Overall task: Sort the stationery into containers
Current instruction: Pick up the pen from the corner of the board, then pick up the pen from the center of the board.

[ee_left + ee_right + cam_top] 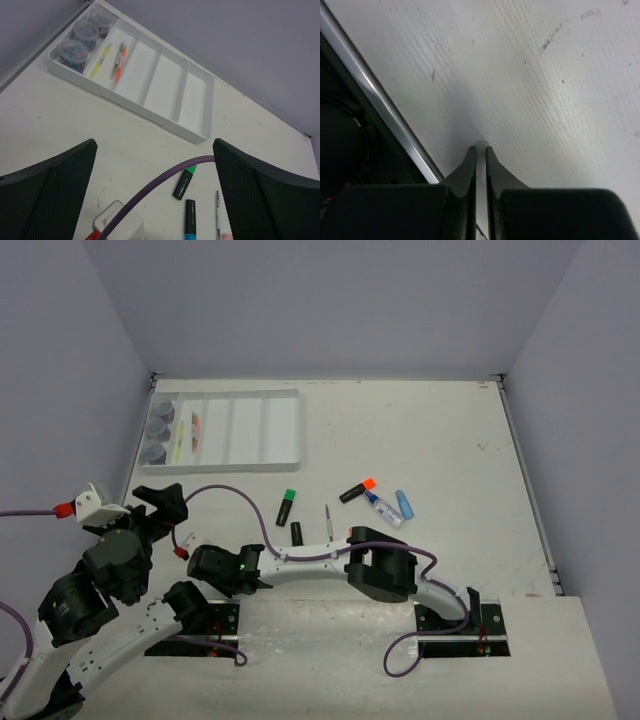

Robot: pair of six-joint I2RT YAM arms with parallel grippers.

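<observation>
At the far left of the counter lies the white tray with five long compartments. Its leftmost compartment holds three round pots in a row. The next one holds a few thin pens, yellow, green and orange. The other three compartments show bare white floors.

Loose stationery lies right of the tray, toward the middle of the counter. A green-capped highlighter sits just far of a blue-capped highlighter, with a thin pen just to their right. Further right are an orange-capped highlighter, a glue bottle and a blue eraser, close together.

The left end effector is released, its fingers spread wide above the counter near the tray, and it holds nothing. A purple cable crosses its view.

The right end effector is low over the counter, beside the metal rail. It is clenched on a thin pale stick, whose rounded end pokes just past the fingertips. Whether that is a pen cannot be told.
</observation>
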